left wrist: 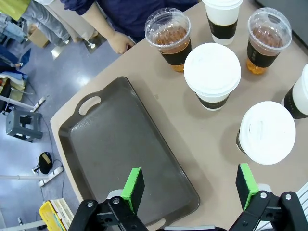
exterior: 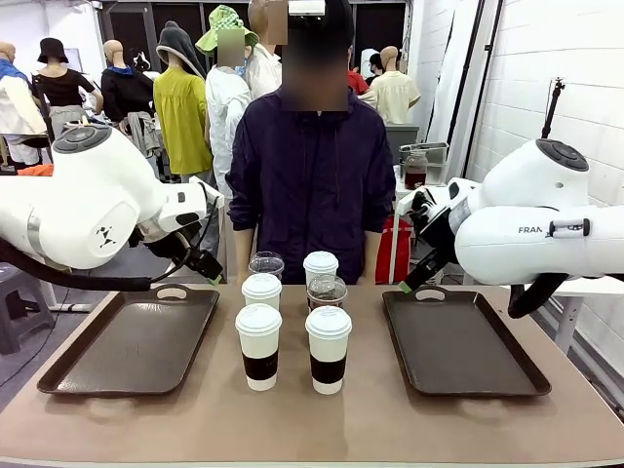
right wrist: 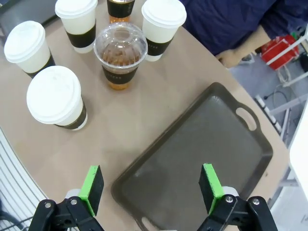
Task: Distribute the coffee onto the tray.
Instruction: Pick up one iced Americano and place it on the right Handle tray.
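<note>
Several coffee cups stand grouped at the table's middle: white lidded cups with brown sleeves [exterior: 258,346] [exterior: 329,349] in front, and clear dome-lidded cups [exterior: 327,292] behind. A dark tray [exterior: 132,338] lies to their left and another tray [exterior: 460,341] to their right; both are bare. My left gripper [exterior: 205,265] hangs open above the left tray's right edge. From its wrist view, the left gripper [left wrist: 189,192] spans the tray [left wrist: 120,149] rim, with a white cup [left wrist: 266,132] nearby. My right gripper [exterior: 409,283] is open over the right tray [right wrist: 202,154], and in the right wrist view the gripper [right wrist: 151,190] holds nothing.
A person in a dark jacket [exterior: 312,175] stands at the far edge, one hand [left wrist: 118,42] resting near the table edge. Bare tabletop [exterior: 292,419] runs along the near edge. A stool [exterior: 15,302] stands off the table at left.
</note>
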`<state>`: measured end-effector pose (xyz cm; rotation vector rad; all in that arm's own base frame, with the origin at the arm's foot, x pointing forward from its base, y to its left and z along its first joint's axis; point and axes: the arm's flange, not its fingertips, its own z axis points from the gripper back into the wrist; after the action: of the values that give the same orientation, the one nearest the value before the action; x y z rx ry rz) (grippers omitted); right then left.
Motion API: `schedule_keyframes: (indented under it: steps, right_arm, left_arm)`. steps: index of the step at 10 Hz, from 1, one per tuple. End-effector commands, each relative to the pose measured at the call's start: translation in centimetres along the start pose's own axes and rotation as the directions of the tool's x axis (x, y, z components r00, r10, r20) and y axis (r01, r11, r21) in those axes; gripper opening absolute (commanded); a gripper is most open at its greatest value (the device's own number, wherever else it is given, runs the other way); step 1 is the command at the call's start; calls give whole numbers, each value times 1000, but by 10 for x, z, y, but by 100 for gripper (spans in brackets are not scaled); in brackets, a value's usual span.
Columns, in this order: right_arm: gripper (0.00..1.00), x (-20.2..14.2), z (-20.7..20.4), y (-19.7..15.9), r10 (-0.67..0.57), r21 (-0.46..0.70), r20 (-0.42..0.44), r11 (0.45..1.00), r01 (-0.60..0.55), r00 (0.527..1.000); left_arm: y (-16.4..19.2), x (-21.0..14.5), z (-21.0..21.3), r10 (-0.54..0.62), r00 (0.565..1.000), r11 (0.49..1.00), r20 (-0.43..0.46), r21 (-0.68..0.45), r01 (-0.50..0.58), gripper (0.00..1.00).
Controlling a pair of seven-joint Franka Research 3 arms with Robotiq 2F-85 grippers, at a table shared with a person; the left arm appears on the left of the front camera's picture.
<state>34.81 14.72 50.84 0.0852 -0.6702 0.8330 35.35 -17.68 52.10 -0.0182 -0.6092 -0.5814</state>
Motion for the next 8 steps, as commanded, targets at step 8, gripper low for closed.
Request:
schedule_keyframes:
  steps: [8]
  right_arm:
    - [100, -5, 38, -23, 126, 209, 249, 961, -180, 960]
  left_arm:
    - [35, -22, 54, -134, 968, 960, 212, -216, 180, 100]
